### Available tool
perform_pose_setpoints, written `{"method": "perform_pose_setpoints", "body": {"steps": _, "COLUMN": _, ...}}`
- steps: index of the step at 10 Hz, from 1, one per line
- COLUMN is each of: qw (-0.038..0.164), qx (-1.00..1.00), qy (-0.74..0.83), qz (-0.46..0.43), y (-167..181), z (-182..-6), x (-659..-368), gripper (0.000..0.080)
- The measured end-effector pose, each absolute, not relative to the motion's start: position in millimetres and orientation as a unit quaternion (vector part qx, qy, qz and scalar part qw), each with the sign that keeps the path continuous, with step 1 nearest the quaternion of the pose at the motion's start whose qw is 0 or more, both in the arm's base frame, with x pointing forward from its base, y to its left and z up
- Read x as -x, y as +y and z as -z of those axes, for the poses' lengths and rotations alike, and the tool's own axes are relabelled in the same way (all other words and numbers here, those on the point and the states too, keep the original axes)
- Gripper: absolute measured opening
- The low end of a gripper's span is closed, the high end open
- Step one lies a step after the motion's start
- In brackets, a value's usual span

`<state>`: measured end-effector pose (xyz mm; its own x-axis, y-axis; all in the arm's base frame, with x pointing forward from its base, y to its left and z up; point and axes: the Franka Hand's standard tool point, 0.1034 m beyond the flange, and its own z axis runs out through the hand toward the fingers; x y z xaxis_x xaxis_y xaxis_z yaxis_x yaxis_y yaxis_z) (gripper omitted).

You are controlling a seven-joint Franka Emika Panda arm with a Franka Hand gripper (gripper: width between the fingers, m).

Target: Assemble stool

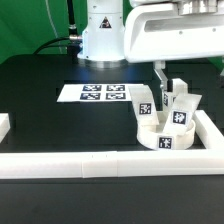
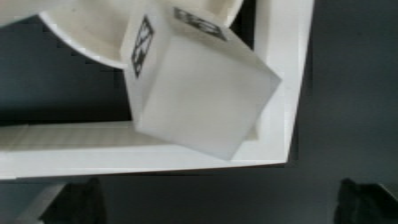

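While the arm hangs over the black surface point(image 1: 40, 110), the pincer point(image 1: 164, 78) is seen above the stool parts with its jaws wide apart and nothing held between them. In the exterior view one thin finger point(image 1: 158, 78) reaches down just beside the legs. The round seat point(image 1: 162, 138) lies in the corner made by the white border rails point(image 1: 70, 164), on the exterior view's right. Black-and-white tags are seen on its side. Three short blocky legs are gathered at the seat. One leg point(image 1: 143, 105) stands on the exterior view's left side of the seat, and two more legs point(image 1: 181, 103) stand close together on the other side. Whether they are fixed in the holes cannot be told. The marker board point(image 1: 103, 94) lies flat on the surface, behind the seat and near the arm's white base point(image 1: 102, 38). In the wrist view a leg point(image 2: 201, 98) with a tag is seen very close, tilted over the corner of the rails point(image 2: 267, 140), with the seat's round edge point(image 2: 98, 30) behind it. The dark fingertips point(image 2: 71, 203) are seen far apart there.
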<state>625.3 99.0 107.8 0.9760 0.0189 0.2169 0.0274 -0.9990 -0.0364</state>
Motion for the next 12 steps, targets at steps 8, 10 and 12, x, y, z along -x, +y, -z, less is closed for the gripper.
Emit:
{"method": "perform_pose_setpoints", "body": {"steps": 8, "qw": -0.002, "qx": 0.978, "qy": -0.189, "qz": 0.093, "y": 86, "z": -106.8, "x": -625, "gripper": 0.0649}}
{"method": "perform_pose_setpoints", "body": {"steps": 10, "qw": 0.021, "qx": 0.968, "qy": -0.249, "qz": 0.004, "y": 93, "z": -101.8, "x": -609, "gripper": 0.0649}}
{"method": "perform_pose_setpoints", "body": {"steps": 12, "qw": 0.019, "qx": 0.967, "qy": -0.250, "qz": -0.044, "y": 99, "z": -101.6, "x": -613, "gripper": 0.0649}}
